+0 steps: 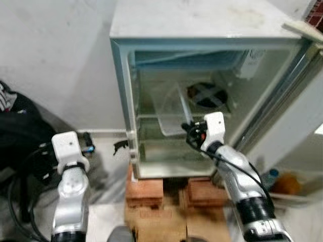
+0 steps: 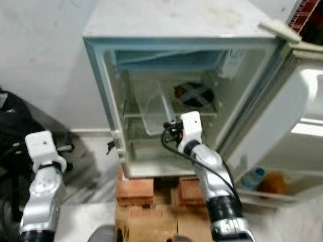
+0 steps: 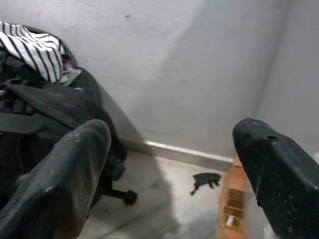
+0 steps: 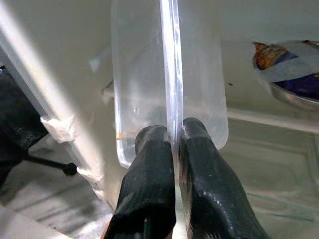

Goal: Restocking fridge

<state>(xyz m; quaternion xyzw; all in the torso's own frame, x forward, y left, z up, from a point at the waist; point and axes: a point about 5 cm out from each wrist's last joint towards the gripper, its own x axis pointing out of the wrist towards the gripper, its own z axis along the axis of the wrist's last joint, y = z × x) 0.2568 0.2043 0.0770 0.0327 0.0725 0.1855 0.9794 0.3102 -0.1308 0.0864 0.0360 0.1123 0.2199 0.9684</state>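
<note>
A small white fridge (image 1: 202, 25) stands open on bricks. Inside, a clear plastic bin (image 1: 170, 115) leans tilted on the middle shelf. My right gripper (image 4: 174, 133) is shut on the bin's (image 4: 144, 74) thin rim, reaching in from the front (image 1: 188, 129). Behind it sits a round dish (image 1: 207, 95) crossed with tape. My left gripper (image 3: 172, 137) is open with nothing in it, held low to the left of the fridge and facing the wall.
The fridge door (image 1: 298, 116) swings open to the right, with a bottle (image 1: 270, 176) and an orange item (image 1: 287, 184) in its lower shelf. Bricks (image 1: 146, 191) lift the fridge. A black chair piled with clothes (image 1: 15, 126) stands at left.
</note>
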